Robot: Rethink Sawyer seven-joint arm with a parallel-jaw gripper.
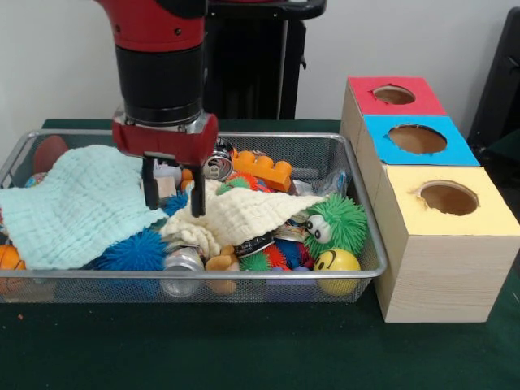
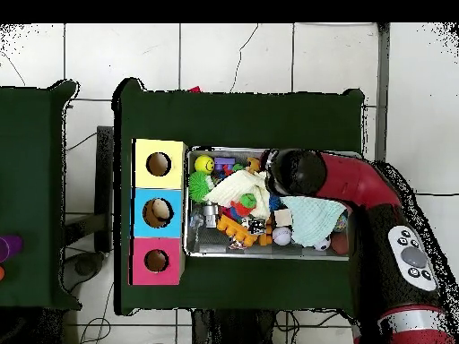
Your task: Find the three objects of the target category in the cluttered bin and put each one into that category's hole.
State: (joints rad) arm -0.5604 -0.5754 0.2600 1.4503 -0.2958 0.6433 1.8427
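Hovering my gripper (image 1: pixel 174 193), fingers spread and empty, over the cream cloth (image 1: pixel 244 213) in the wire-mesh bin (image 1: pixel 370 244)

Wire-mesh metal bin (image 1: pixel 370 244), waffle-textured cloths (image 1: pixel 77 203), pale bare-wood box (image 1: pixel 439 276), matt green table cover (image 1: pixel 244 349).

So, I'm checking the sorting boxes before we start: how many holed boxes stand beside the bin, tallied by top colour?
Red-topped box: 1
Blue-topped box: 1
Yellow-topped box: 1
Total: 3, each with one round hole.
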